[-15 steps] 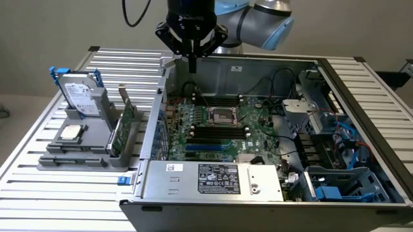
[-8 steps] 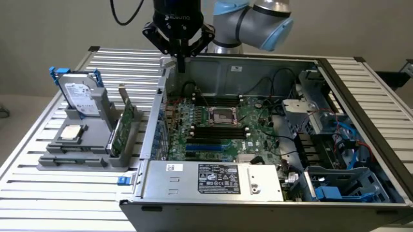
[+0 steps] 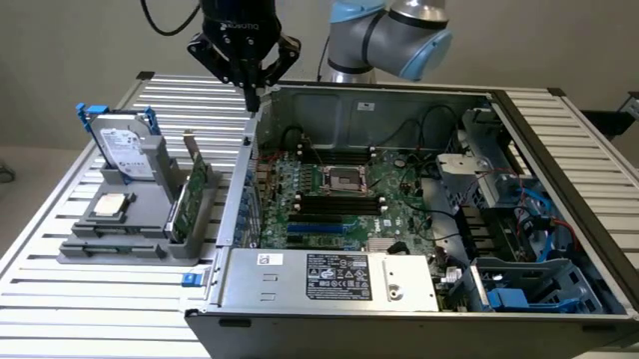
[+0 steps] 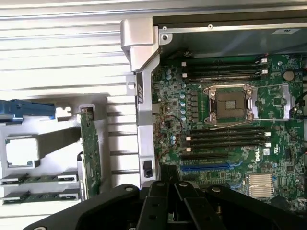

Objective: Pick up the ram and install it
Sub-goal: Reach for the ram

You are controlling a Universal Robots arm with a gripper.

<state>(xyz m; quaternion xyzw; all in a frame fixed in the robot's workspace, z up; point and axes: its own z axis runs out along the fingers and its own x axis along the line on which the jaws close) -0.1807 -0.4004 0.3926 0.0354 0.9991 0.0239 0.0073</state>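
Two ram sticks (image 4: 38, 179), narrow green boards, lie flat in the grey holder (image 4: 57, 139) beside the computer case. My gripper (image 3: 254, 101) hangs above the case's back corner on the exterior view's left. It is well away from the sticks, shut, with nothing between its fingers. In the wrist view the black gripper (image 4: 169, 186) sits over the case wall. The motherboard (image 3: 340, 187) lies open inside the case, with black memory slots (image 4: 225, 136) on both sides of the CPU socket (image 4: 230, 103).
A taller green expansion card (image 4: 90, 153) stands upright in the holder next to a silver hard drive (image 3: 125, 153) with blue rails. The case's metal wall (image 4: 144, 110) separates the holder from the motherboard. The power supply (image 3: 334, 277) and drive cages (image 3: 529, 284) fill the near side.
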